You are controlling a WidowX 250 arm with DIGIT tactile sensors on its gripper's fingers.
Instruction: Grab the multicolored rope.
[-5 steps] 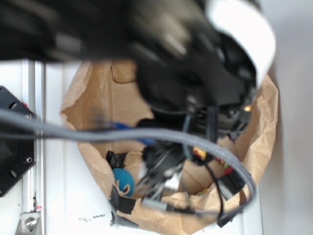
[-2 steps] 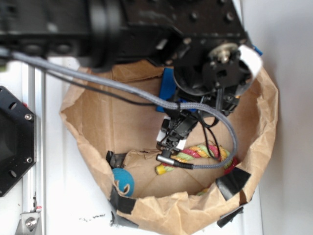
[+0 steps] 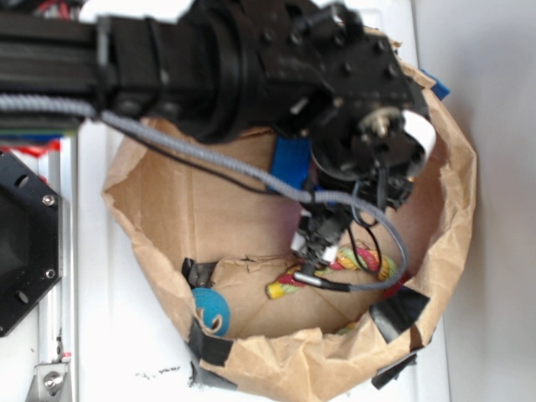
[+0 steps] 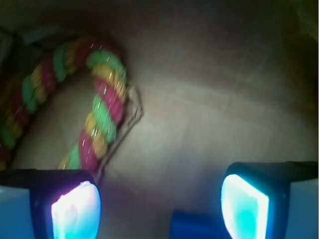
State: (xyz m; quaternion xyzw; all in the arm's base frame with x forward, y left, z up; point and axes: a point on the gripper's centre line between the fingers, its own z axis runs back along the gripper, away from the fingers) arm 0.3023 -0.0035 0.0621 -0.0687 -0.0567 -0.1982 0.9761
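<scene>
The multicolored rope (image 4: 102, 107) lies curved on the floor of the brown paper bag (image 3: 159, 209). Above it hangs the tool (image 4: 159, 206), its fingers spread apart and empty. A blue block (image 3: 291, 161) lies behind the arm, and a teal ball (image 3: 211, 308) sits near the bag's front wall.

Exterior looks straight down from above, arm up close. Wrist looks down past fingers (image 4: 76, 211), very close. Both share multicolored rope (image 3: 368, 261) (image 4: 102, 122).

exterior: bright, even, arm slightly soft | wrist: dim, blurred, pincer pads (image 4: 76, 211) glowing blue
</scene>
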